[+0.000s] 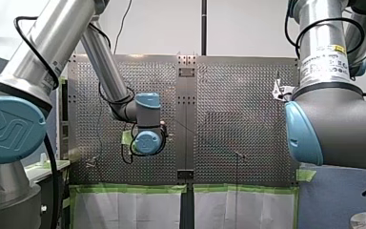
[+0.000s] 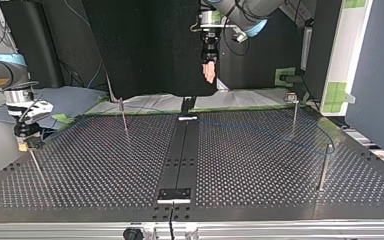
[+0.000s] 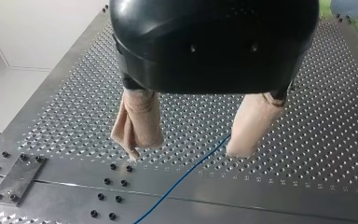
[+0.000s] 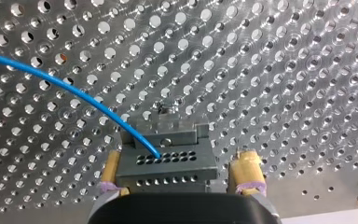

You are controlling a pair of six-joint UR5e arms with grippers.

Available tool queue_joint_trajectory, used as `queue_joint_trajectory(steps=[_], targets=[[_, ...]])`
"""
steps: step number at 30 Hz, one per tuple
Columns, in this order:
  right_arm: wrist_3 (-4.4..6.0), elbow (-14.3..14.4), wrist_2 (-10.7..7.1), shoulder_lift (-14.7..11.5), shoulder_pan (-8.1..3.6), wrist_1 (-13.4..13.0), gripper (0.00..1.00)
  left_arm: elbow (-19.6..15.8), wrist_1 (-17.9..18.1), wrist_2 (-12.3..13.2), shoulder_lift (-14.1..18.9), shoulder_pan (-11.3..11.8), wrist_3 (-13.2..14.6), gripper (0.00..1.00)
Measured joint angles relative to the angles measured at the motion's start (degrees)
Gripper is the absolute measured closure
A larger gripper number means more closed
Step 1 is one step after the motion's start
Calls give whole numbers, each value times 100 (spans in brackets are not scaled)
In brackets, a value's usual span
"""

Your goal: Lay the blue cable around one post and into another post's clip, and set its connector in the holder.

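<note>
The blue cable (image 2: 260, 129) lies across the perforated plate and loops near the posts at the top view's right. It ends in a grey metal connector block (image 4: 165, 161). My right gripper (image 4: 180, 154) stands open around that block, a yellow pad (image 4: 247, 168) on each side and a gap showing at one pad. In the top view my right gripper (image 2: 28, 145) sits over a thin post at the left. My left gripper (image 3: 184, 153), with beige wrapped fingers (image 3: 137, 123), hangs open above the plate with the cable (image 3: 186, 175) passing beneath it. My left gripper (image 2: 210, 74) is high over the plate's far edge.
Thin posts stand on the plate: one (image 2: 124, 119) at the far left of centre, one (image 2: 294, 114) at the far right, one (image 2: 323, 167) nearer on the right. A dark centre strip (image 2: 182, 150) runs down the plate, with a small plate (image 2: 174, 195) at its near end.
</note>
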Motion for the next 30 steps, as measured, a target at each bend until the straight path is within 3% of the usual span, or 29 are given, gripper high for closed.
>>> queue_joint_trajectory(steps=[30], targets=[[26,4,-71,8,27,-38,0,-18,-65,-19,0,7,1,0]])
